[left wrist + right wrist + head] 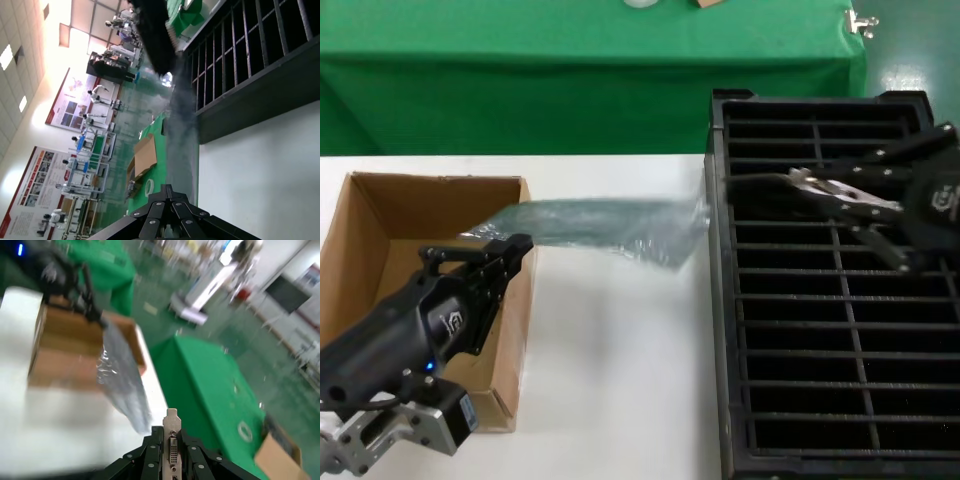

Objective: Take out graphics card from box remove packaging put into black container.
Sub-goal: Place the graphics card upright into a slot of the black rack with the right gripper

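Observation:
My left gripper (512,246) is above the right wall of the brown cardboard box (372,262), shut on one end of the grey-blue antistatic bag (605,228). The bag stretches in the air from there to the black slotted crate (718,330). In the left wrist view the bag (177,125) runs out from my shut fingertips (167,188) toward the crate (235,60). My right gripper (825,188) hovers over the far part of the crate, shut on the graphics card's silver bracket (862,204). The right wrist view shows the bracket (171,440) with its connector between the jaws, out of the bag (122,382).
The white table (620,380) lies between box and crate. A green-covered table (520,60) stands behind. The right wrist view also shows the box (65,342) and my left gripper (82,287) farther off.

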You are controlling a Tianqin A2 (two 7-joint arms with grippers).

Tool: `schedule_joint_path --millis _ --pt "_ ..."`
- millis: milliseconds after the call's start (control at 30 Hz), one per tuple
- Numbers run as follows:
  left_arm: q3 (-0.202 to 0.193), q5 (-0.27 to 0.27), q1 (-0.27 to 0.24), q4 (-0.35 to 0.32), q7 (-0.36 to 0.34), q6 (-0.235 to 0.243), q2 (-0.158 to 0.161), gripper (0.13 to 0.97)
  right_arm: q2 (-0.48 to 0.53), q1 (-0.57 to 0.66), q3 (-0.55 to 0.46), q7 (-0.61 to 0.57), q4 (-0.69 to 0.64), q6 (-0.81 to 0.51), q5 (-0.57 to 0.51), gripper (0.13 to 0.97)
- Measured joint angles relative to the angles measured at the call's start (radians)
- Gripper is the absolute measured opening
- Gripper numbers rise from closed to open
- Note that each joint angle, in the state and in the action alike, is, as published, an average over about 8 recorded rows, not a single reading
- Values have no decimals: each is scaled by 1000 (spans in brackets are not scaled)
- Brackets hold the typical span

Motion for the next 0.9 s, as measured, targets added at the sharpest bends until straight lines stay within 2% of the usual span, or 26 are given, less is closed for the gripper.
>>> schedule_joint_path --millis 200,367,533,733,900 --pt "0 0 0 0 0 0 0 139 23 145 -63 140 61 -201 -129 189" --pt "0 0 0 0 0 0 0 139 -38 287 -157 220 80 -388 -203 189" --pt "0 0 0 0 0 0 0 139 -106 432 -293 296 72 -537 -233 189" --pt "0 0 0 0 0 0 0 139 -148 598 -504 386 41 -609 -211 189" --pt "0 0 0 0 0 0 0 139 -171 689 -640 445 26 -623 -187 189"
